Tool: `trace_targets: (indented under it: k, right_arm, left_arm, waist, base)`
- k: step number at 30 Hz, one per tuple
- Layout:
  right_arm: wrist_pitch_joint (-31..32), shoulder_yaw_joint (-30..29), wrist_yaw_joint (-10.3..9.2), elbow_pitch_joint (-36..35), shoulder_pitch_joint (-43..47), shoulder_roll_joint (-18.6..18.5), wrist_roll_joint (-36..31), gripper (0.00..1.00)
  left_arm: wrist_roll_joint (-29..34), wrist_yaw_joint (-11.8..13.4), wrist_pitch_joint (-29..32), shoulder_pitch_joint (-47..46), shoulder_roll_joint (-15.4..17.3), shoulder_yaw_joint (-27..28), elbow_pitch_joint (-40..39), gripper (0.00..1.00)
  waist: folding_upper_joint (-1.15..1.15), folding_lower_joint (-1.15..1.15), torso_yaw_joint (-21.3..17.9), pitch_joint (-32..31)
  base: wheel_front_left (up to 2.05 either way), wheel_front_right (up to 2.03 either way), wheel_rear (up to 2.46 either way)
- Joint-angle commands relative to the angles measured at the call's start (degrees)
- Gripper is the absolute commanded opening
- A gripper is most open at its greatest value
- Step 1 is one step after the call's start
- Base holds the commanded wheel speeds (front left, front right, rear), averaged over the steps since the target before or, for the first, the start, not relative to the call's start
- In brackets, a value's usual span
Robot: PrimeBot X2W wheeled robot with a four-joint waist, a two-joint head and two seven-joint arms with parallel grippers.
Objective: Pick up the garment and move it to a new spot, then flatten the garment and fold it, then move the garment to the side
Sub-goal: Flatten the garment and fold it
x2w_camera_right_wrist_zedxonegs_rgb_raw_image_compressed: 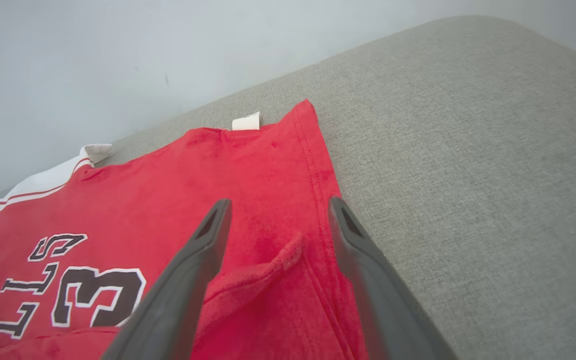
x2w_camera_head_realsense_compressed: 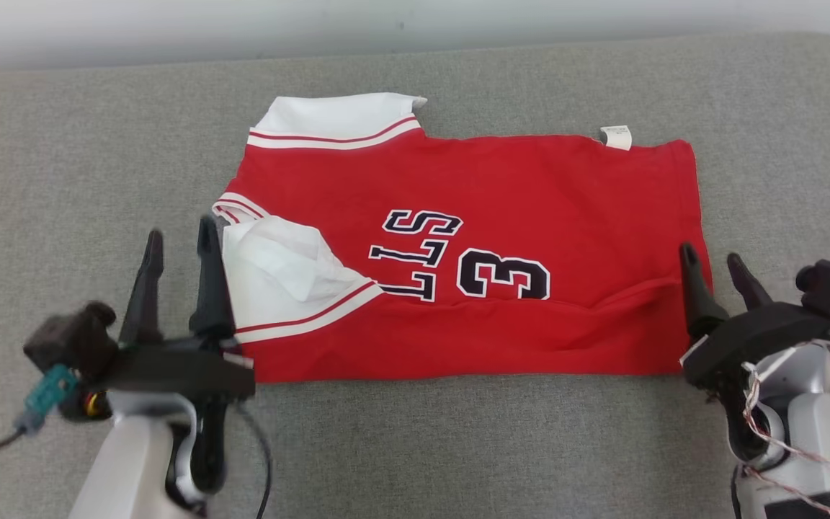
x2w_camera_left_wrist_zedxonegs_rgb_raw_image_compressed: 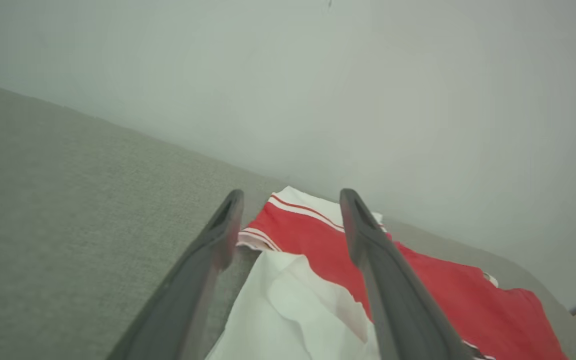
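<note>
In the head view the garment (x2w_camera_head_realsense_compressed: 501, 187), a red jersey with white trim, lies folded lengthwise across the middle of the grey tabletop (x2w_camera_head_realsense_compressed: 415, 447), its long side running parallel to the near edge and its white sleeve (x2w_camera_head_realsense_compressed: 278, 267) turned over on top at the left end. My left jaws stand wide apart and empty just beside that sleeve end. My right jaws are also parted and grip nothing, with one finger over the hem corner at the right end. I judge I sit at the two ends of the near fold because that is where a long edge is best carried or pressed flat. In the left wrist view the sleeve (x2w_camera_left_wrist_zedxonegs_rgb_raw_image_compressed: 288, 305) shows in the gap between my two spread fingers, with the red cloth (x2w_camera_left_wrist_zedxonegs_rgb_raw_image_compressed: 428, 285) running off toward the far edge of the tabletop (x2w_camera_left_wrist_zedxonegs_rgb_raw_image_compressed: 68, 225) under the pale wall (x2w_camera_left_wrist_zedxonegs_rgb_raw_image_compressed: 318, 75). Nothing is pinched. In the right wrist view my fingers straddle a raised wrinkle (x2w_camera_right_wrist_zedxonegs_rgb_raw_image_compressed: 273, 265) near the hem, the garment (x2w_camera_right_wrist_zedxonegs_rgb_raw_image_compressed: 208, 180) spreading beyond them with its white label (x2w_camera_right_wrist_zedxonegs_rgb_raw_image_compressed: 246, 121) at the far side and bare tabletop (x2w_camera_right_wrist_zedxonegs_rgb_raw_image_compressed: 468, 150) alongside. That ridge tells me the fold is not yet smooth, so I reckon more flattening is due before the move aside.
</note>
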Motion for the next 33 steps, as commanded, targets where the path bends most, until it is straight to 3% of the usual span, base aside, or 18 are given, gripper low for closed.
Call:
trace_targets:
  k: [1,10,17,33]
  right_arm:
    - [1.1,-0.4,0.09,-0.7,2.0,0.0,-0.9,1.00]
    - [11.4,-1.9,0.09,-9.9,10.2,0.0,-4.1,1.00]
    - [14.9,-1.6,0.09,-10.8,10.6,0.0,-6.9,1.00]
    - [21.3,-0.3,0.09,-9.5,8.9,0.0,-13.6,1.00]
  left_arm:
    - [3.1,0.8,-0.3,2.3,1.3,-0.6,-0.4,1.00]
    - [13.1,6.0,2.4,9.2,5.9,-5.7,-0.7,1.00]
    - [17.1,8.2,7.4,8.4,7.5,-9.0,2.4,1.00]
    - [16.6,9.7,13.0,7.1,5.8,-11.3,7.2,1.00]
  waist:
    - [-0.01,0.00,0.1,-0.2]
    - [-0.01,0.00,0.0,-0.5]
    - [-0.01,0.00,-0.3,-0.5]
    - [-0.01,0.00,0.4,-0.2]
  base:
    - [0.00,0.00,0.00]
    - [0.00,0.00,0.00]
    - [0.00,0.00,0.00]
    - [0.00,0.00,0.00]
